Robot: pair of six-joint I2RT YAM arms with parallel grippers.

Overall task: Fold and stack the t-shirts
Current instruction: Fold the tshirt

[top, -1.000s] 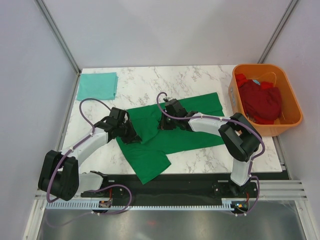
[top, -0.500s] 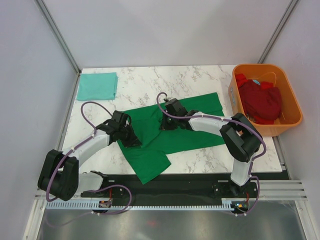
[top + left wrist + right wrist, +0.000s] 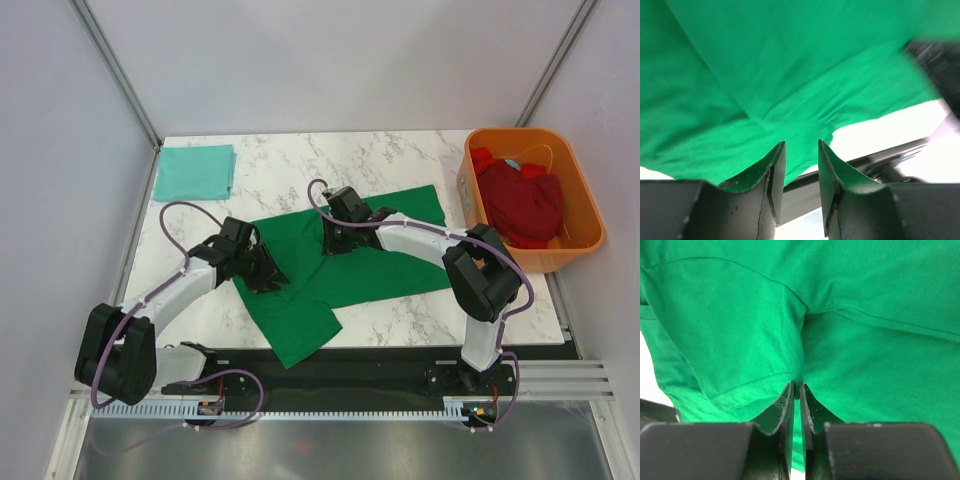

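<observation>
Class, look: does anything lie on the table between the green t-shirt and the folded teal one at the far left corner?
Nothing visible does: only bare marble table separates the green t-shirt from the teal t-shirt.

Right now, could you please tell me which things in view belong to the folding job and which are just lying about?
Job: dark green t-shirt, folded teal t-shirt, dark red t-shirts.
Lying about: orange tub, marble table.
</observation>
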